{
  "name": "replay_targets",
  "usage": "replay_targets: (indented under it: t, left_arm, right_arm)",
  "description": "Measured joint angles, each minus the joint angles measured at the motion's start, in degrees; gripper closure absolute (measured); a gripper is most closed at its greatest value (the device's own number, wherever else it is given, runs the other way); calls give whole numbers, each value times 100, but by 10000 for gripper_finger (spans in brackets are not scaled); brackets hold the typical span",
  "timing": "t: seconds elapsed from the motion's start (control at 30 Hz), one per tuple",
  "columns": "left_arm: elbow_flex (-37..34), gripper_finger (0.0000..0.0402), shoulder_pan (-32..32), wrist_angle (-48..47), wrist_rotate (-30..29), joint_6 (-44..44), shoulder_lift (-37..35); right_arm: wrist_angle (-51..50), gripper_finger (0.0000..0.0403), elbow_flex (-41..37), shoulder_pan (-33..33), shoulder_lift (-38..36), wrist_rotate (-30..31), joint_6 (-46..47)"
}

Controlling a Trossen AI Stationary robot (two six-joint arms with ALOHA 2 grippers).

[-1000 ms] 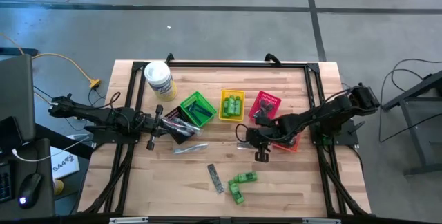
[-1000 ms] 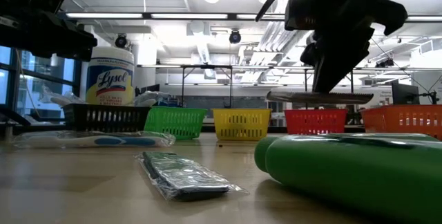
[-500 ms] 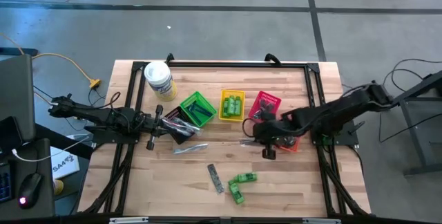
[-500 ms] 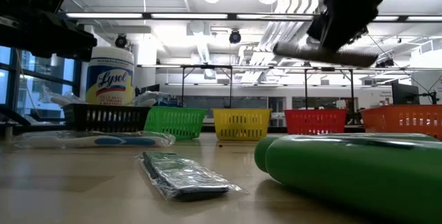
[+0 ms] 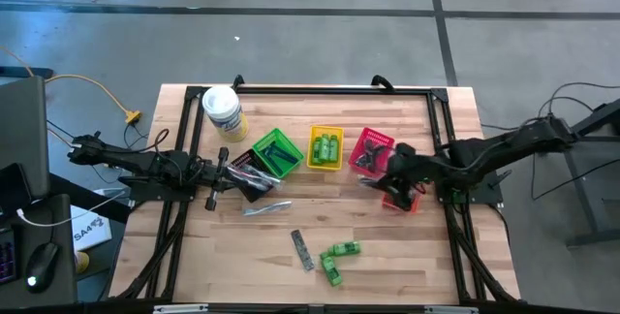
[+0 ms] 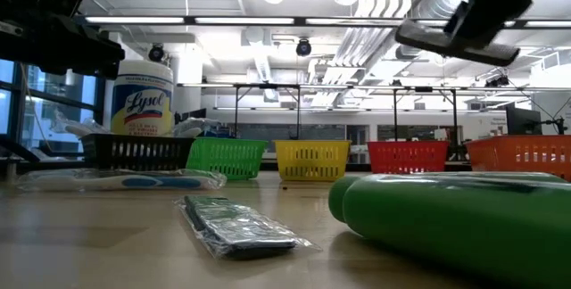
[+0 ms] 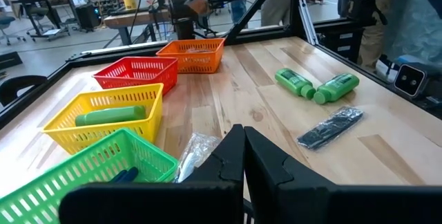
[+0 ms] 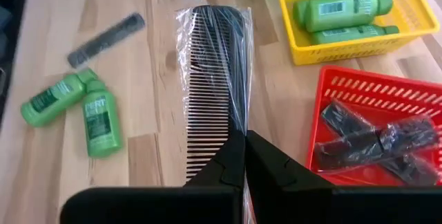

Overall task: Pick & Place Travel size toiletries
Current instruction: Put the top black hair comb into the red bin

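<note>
My right gripper (image 5: 386, 186) hangs above the table beside the red basket (image 5: 371, 149), shut on a black comb (image 8: 219, 79) in clear wrap. The same comb (image 6: 457, 41) shows high in the low view. On the near part of the table lie two green mini bottles (image 5: 338, 259), a wrapped dark comb (image 5: 303, 249) and a clear-wrapped stick (image 5: 266, 207). Two more green bottles (image 8: 342, 16) lie in the yellow basket (image 5: 325, 146), and dark wrapped items in the red one. My left gripper (image 5: 231, 173) rests shut by the black basket, holding nothing. My right gripper pinches one end of the wrapped comb (image 8: 233, 126) between its two fingers. The fingers slant down from the table's right side and lie along the comb, which sticks out straight ahead of them. The comb is lifted clear of the table, nearly level.
A row of baskets crosses the table's middle: black (image 5: 252, 171), green (image 5: 276, 152), yellow, red, and orange (image 5: 407, 201) partly under my right arm. A white wipes tub (image 5: 223, 110) stands at the far left. A black frame edges the table.
My right gripper has risen and drawn back toward the table's right edge, carrying the comb from low over the middle of the table up to beside the red and orange baskets. The comb has gone from level to slightly tipped. The gripper stays shut.
</note>
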Motion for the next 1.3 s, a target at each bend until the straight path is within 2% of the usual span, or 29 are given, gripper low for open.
replay_targets:
  t: [0.37, 0.63, 0.87, 1.3]
  left_arm:
    - [0, 402, 0, 0, -2, 2, 2]
    - [0, 402, 0, 0, -4, 1, 0]
    - [0, 402, 0, 0, -17, 3, 1]
    - [0, 402, 0, 0, -17, 0, 0]
  right_arm:
    - [1833, 400, -1923, 0, -1936, -157, 59]
    - [2405, 400, -2698, 0, -2862, -167, 51]
    - [2643, 400, -3177, 0, -3285, -166, 53]
    - [3613, 400, -3889, 0, -3358, -229, 74]
